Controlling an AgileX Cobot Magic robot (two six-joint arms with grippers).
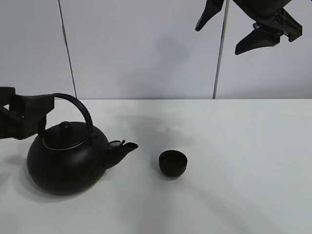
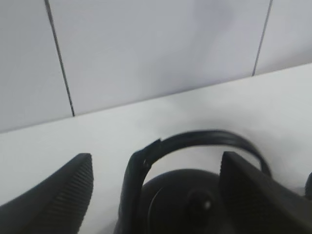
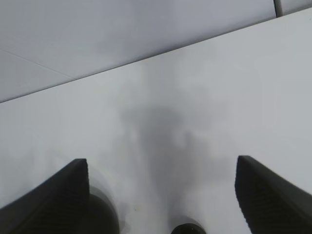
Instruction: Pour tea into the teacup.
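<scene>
the left claw (image 2: 156, 190) stands released astride the kettle (image 1: 68, 158) handle. the kettle sits near the desk (image 1: 243, 146) left edge, spout toward the teacup (image 1: 173, 163) mid-desk. the right claw (image 1: 243, 29) hangs released, high and clear.

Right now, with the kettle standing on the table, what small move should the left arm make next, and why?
Probably back the left gripper away from the kettle: its jaws stand apart around the arched handle, and the kettle sits upright, spout toward the teacup.
</scene>
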